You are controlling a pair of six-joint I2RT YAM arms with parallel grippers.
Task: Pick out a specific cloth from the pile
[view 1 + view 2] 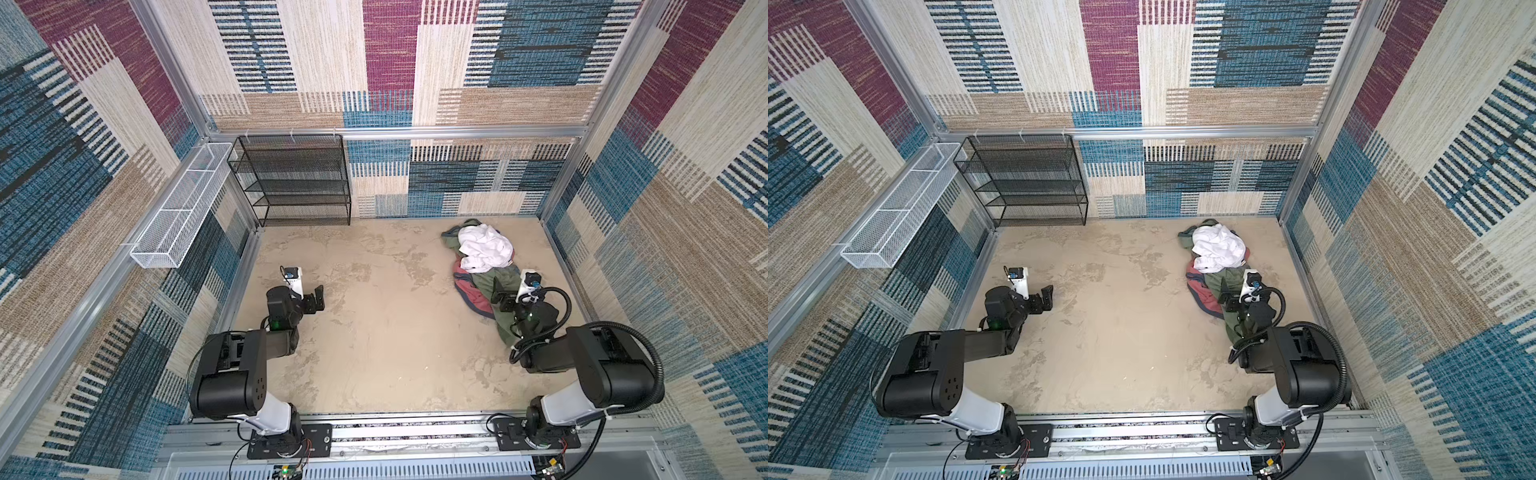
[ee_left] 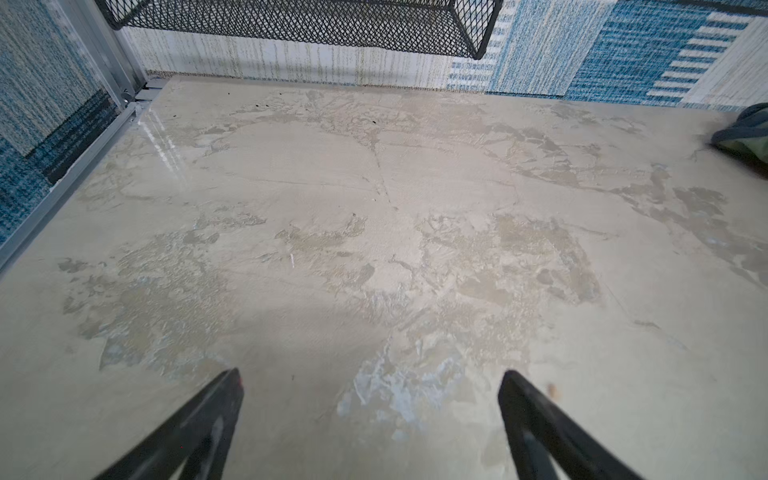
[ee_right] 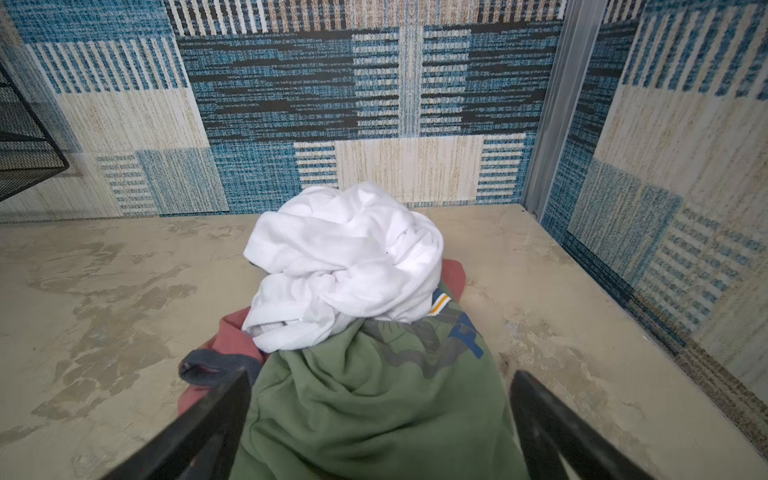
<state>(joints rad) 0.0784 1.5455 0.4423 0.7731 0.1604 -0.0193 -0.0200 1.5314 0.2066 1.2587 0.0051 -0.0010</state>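
The tabletop point(image 1: 374, 332) is a mottled beige, plaster-like surface, boxed in on three sides by walls of patchwork carpet in blue, cream, tan and magenta, held in an aluminium frame. A black mesh shelf rack point(image 1: 291, 178) stands at the far left against the back wall, and a long white mesh basket point(image 1: 178, 212) hangs on the left wall beside it.

The pile point(image 1: 482, 270) lies at the far right of the tabletop, near the right wall. A crumpled white cloth point(image 3: 345, 266) sits on top at the far end. An olive green garment point(image 3: 374, 407) with a dark print and blue lettering spreads toward the right arm, covering much of what lies beneath.

The cloth point(image 1: 471, 291) is faded red with dark blue-grey trim, and shows mainly along the left edge of the pile in both top views point(image 1: 1204, 291), tucked under the white cloth and the green garment. In the right wrist view a red fold and a grey-blue cuff point(image 3: 220, 365) peek out beside one dark finger.

The right end effector point(image 3: 380, 415) hangs over the near end of the green garment with jaws spread wide, gripping nothing. The left end effector point(image 2: 370, 415) is also wide open and empty over bare tabletop, well apart from the pile.
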